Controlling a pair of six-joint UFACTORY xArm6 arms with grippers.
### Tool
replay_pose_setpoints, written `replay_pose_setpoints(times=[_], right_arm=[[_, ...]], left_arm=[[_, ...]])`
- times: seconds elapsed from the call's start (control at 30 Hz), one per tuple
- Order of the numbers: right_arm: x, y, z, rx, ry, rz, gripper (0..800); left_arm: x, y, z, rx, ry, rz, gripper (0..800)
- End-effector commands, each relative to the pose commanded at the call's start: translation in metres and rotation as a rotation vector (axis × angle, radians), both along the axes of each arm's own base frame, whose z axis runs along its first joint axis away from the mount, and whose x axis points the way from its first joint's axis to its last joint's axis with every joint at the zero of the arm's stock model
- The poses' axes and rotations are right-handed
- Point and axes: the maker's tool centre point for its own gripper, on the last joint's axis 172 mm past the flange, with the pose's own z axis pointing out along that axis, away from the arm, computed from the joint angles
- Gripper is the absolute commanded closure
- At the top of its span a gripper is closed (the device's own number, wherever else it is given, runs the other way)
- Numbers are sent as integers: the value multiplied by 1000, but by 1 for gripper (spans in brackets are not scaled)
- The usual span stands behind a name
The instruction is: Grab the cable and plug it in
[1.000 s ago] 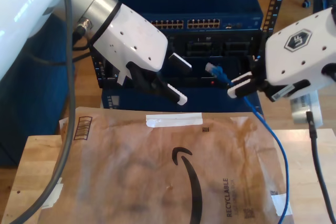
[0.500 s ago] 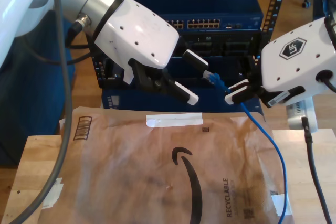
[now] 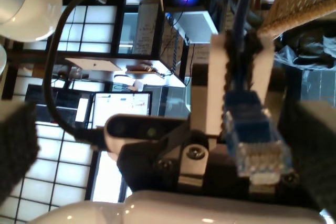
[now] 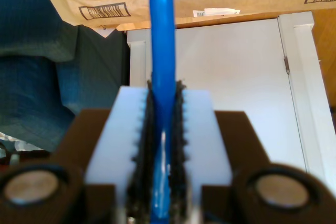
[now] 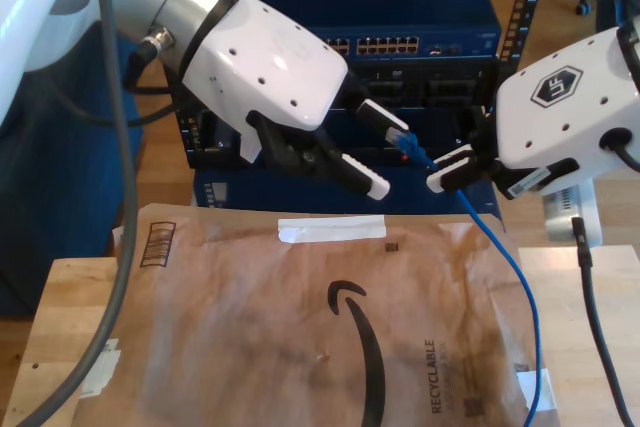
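The bright-blue cable (image 5: 505,257) rises from the exterior view's lower right to my second gripper (image 5: 447,169). That gripper is shut on it just behind the plug, and the cable (image 4: 160,30) is pinched between its white pads (image 4: 202,129). The translucent blue plug (image 5: 404,139) sticks out towards the exterior view's left. My first gripper (image 5: 390,159) is open around the plug, with its upper fingertip at the plug or touching it. In the first wrist view the plug (image 3: 255,137) is close, between blurred dark fingers (image 3: 18,153).
A blue network switch (image 5: 420,17) with a row of ports (image 5: 370,45) sits in a rack behind both grippers. A brown paper mailer (image 5: 300,327) covers the wooden table (image 5: 60,297) below them. A black robot cable (image 5: 600,307) hangs at the exterior view's right.
My first gripper has moved towards the exterior view's right until its open fingers bracket the plug. My second gripper has shifted slightly left with the cable still held.
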Motion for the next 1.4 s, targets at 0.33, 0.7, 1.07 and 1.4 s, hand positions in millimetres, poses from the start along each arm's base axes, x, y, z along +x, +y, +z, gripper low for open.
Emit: replay_pose_setpoints(times=[0.33, 0.7, 1.07, 1.4], right_arm=[[0, 0, 0, 0, -1, 1, 800], [0, 0, -2, 0, 4, 1, 800], [-2, 4, -3, 0, 8, 12, 800], [-2, 6, -10, -2, 27, 17, 800]], left_arm=[[0, -1, 0, -7, 7, 1, 354], [1, -3, 1, -24, 15, 10, 644], [11, -1, -12, -9, 20, 55, 557], [23, 11, -12, -13, 14, 105, 548]])
